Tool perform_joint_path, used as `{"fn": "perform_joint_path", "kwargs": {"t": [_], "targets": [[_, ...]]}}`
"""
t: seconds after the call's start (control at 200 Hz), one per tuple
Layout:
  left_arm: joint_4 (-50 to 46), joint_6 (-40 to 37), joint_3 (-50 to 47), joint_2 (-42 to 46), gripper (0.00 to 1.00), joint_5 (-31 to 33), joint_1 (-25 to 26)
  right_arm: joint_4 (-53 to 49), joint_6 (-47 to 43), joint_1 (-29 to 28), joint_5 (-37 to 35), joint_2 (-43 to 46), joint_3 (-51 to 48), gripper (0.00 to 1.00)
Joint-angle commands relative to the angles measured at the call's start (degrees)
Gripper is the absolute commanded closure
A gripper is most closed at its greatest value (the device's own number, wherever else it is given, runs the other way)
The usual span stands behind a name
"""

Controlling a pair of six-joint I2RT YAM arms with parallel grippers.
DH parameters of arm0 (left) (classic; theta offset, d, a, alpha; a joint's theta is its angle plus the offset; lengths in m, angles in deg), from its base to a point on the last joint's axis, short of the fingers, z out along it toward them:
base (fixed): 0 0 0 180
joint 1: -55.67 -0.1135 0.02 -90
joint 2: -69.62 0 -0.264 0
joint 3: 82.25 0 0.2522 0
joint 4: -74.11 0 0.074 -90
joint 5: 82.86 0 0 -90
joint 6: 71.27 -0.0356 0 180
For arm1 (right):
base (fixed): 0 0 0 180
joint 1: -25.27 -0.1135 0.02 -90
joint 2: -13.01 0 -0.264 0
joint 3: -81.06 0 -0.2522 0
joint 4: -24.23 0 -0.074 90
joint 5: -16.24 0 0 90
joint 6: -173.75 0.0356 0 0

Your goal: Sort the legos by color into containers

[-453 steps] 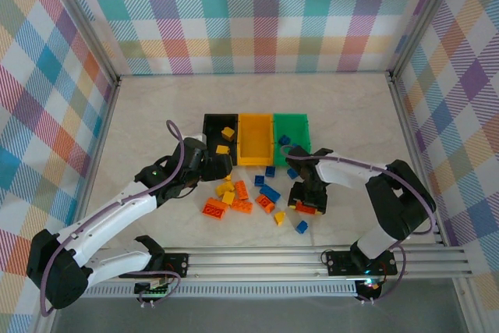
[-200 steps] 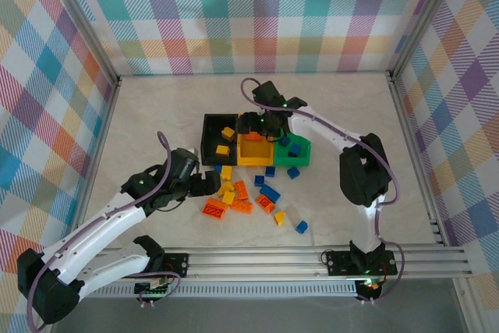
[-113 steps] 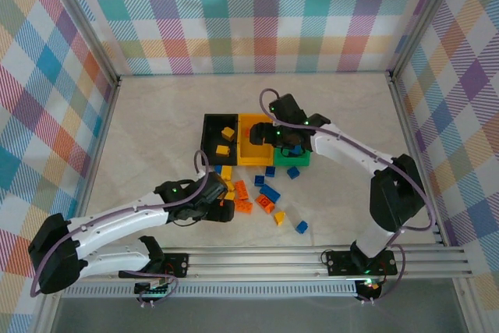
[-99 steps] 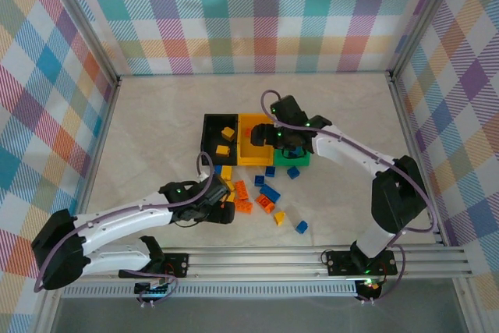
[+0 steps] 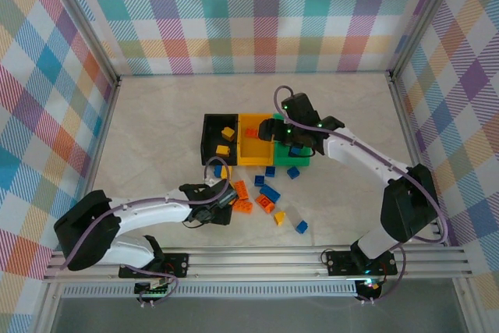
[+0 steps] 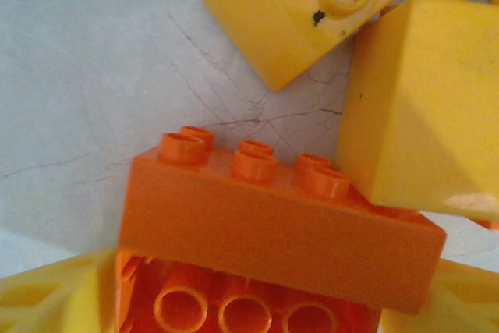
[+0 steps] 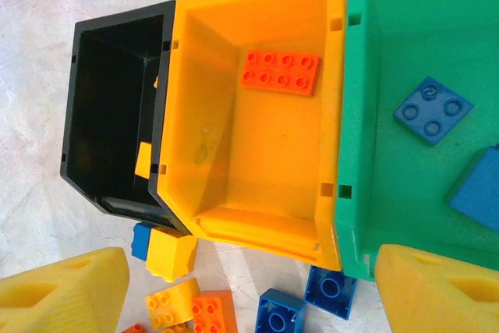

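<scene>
From above, three bins sit side by side mid-table: the black bin (image 5: pixel 210 136) on the left, the yellow bin (image 5: pixel 253 146) in the middle and the green bin (image 5: pixel 296 154) on the right. Loose bricks (image 5: pixel 257 193) lie scattered just near of them. The left claw (image 5: pixel 218 208) is low at the left end of that scatter. The right claw (image 5: pixel 271 130) hangs over the yellow bin.

In the left wrist view, an orange brick (image 6: pixel 273 232) lies between the left claw's (image 6: pixel 249 302) yellow fingertips (image 6: pixel 47 302). I cannot tell whether they pinch it. Two yellow bricks (image 6: pixel 413 107) lie just beyond.

In the right wrist view, the right claw (image 7: pixel 249 271) is spread wide and holds nothing. An orange plate (image 7: pixel 281 72) lies in the yellow bin (image 7: pixel 195 115), blue bricks (image 7: pixel 433 109) in the green bin (image 7: pixel 366 115), and a yellow piece (image 7: pixel 144 160) in the black bin (image 7: pixel 117 60).
</scene>
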Motion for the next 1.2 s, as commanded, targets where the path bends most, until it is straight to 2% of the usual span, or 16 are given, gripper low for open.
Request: {"fn": "perform_joint_path", "kwargs": {"t": [0.0, 0.165, 0.295, 0.425, 0.52, 0.67, 0.825, 0.985, 1.195], "targets": [[1.76, 0.33, -0.89, -1.36, 0.27, 1.84, 0.59, 1.39, 0.90, 0.49, 0.34, 1.58, -1.08, 0.17], [-1.01, 1.33, -0.97, 1.39, 0.38, 1.21, 0.62, 1.18, 1.11, 1.06, 0.34, 1.93, -1.37, 0.17], [-7.65, 2.90, 0.22, 8.33, 0.39, 1.44, 1.30, 1.36, 1.76, 1.65, 0.72, 2.41, -2.18, 0.17], [-15.15, 2.79, 5.54, 16.00, 0.39, 2.42, 1.70, 1.94, 2.60, 2.26, 1.72, 3.45, -3.80, 0.17], [-17.12, 0.13, 11.65, 16.62, 0.39, 4.21, 1.41, 2.05, 2.98, 2.84, 2.09, 4.92, -5.74, 0.18], [-8.87, -6.62, 21.79, 7.16, 0.39, 1.39, -3.21, 1.94, 3.79, 3.97, 1.93, 8.60, -10.08, 0.18], [0.15, -10.70, 33.14, -8.50, 0.41, -3.70, -8.60, 0.37, 3.98, 4.87, 0.88, 13.46, -15.02, 0.18], [1.68, -12.37, 46.07, -22.75, 0.42, -6.76, -12.34, -1.73, 4.15, 5.39, 0.34, 17.88, -18.59, 0.18], [0.76, -12.47, 55.51, -32.40, 0.40, -6.41, -14.42, -2.59, 4.69, 5.67, 0.28, 22.17, -21.53, 0.17]]}}
